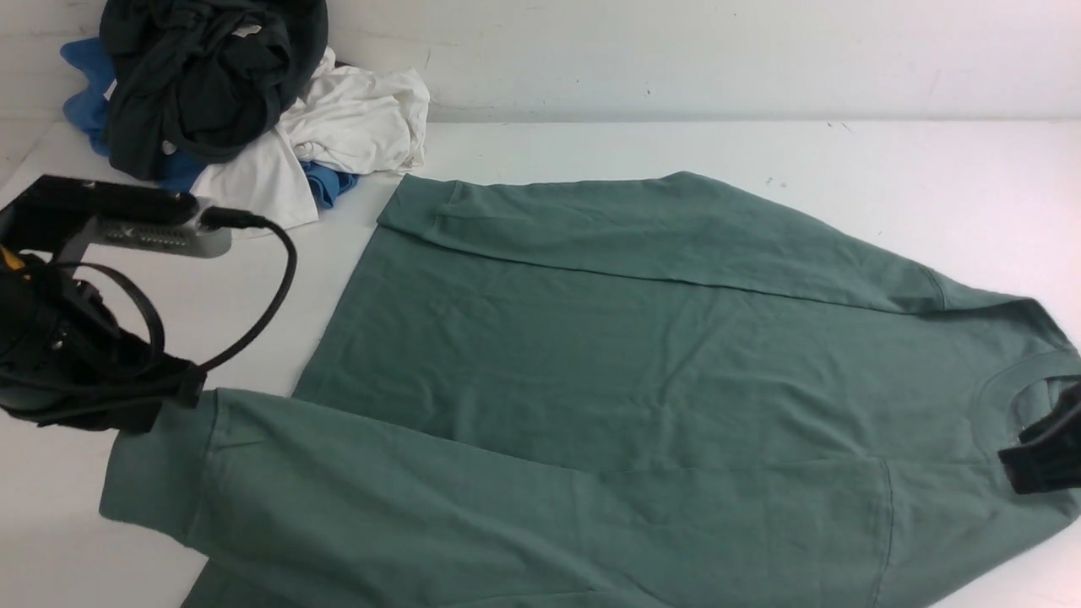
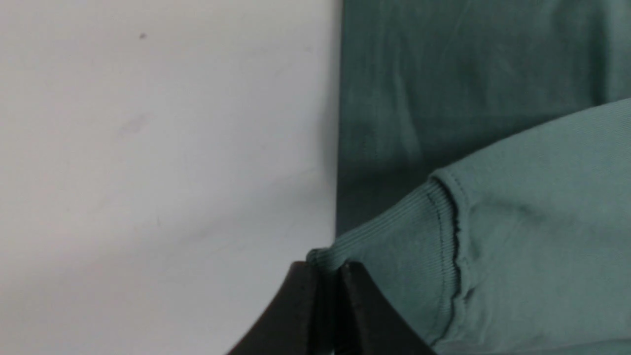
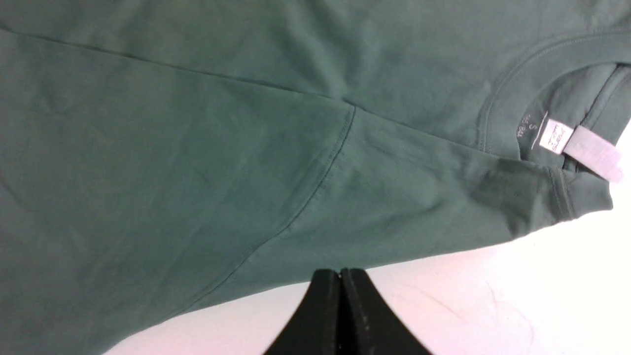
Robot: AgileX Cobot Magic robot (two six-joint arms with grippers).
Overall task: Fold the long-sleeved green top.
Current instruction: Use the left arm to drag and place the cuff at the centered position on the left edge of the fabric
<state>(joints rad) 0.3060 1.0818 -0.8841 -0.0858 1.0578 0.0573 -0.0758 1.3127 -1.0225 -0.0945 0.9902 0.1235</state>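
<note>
The green long-sleeved top [image 1: 608,355] lies spread flat on the white table [image 1: 676,143], neck towards the right. Its far sleeve is folded over the body, and its near sleeve stretches left along the front. My left gripper [image 1: 190,390] is at that sleeve's end. In the left wrist view the left gripper [image 2: 329,268] is shut on the corner of the ribbed cuff [image 2: 394,256]. My right gripper [image 1: 1018,463] hovers by the neck. The right wrist view shows the right gripper [image 3: 340,273] shut with nothing in it, at the shoulder's edge, near the white neck label [image 3: 557,138].
At the back left corner lies a pile of clothes: a very dark garment [image 1: 203,76] on top, a white one [image 1: 355,127] and a blue one [image 1: 84,101] under it. A white wall rises behind the table.
</note>
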